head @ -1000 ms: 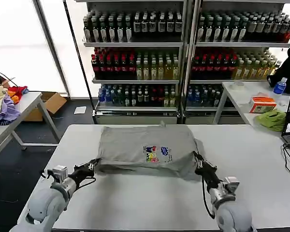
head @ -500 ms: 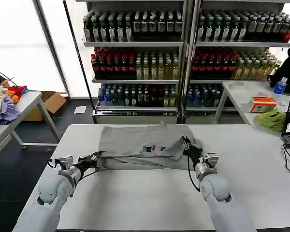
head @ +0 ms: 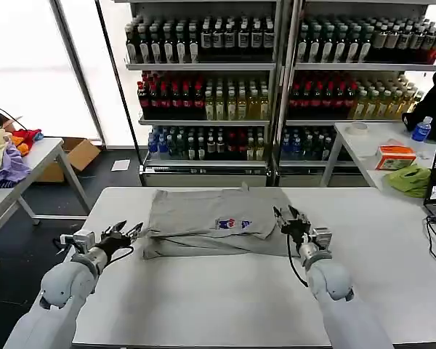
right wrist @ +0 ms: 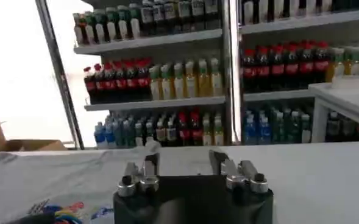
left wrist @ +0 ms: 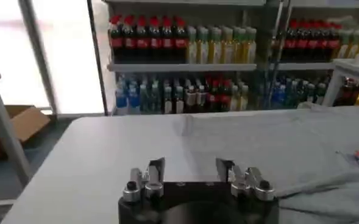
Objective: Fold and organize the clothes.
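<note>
Shelves of bottled drinks (head: 276, 80) fill the back of the room, behind a white worktop (head: 225, 291) that carries a light grey shirt (head: 203, 214). The shirt lies across the far middle of the worktop, its near part folded over so it forms a low, wide band, with a small multicoloured print (head: 231, 224) showing near its front edge.

The left gripper (head: 129, 232) sits low over the worktop just beside the shirt's left edge, its 2 fingers spread apart and holding nothing; in the left wrist view the left gripper (left wrist: 191, 167) has bare worktop between its fingers and the grey cloth lies off to one side.

The right gripper (head: 291, 217) is at the shirt's right edge, fingers parted and empty, right next to the fabric; whether it touches the cloth cannot be told. In the right wrist view the right gripper (right wrist: 182, 163) again shows its fingers apart, with the shirt and its print (right wrist: 69, 213) to one side.

A side table with a pile of coloured cloth (head: 7, 156) stands to the left, and another table on the right holds an orange box (head: 394, 156) and a green cloth (head: 410, 179).
</note>
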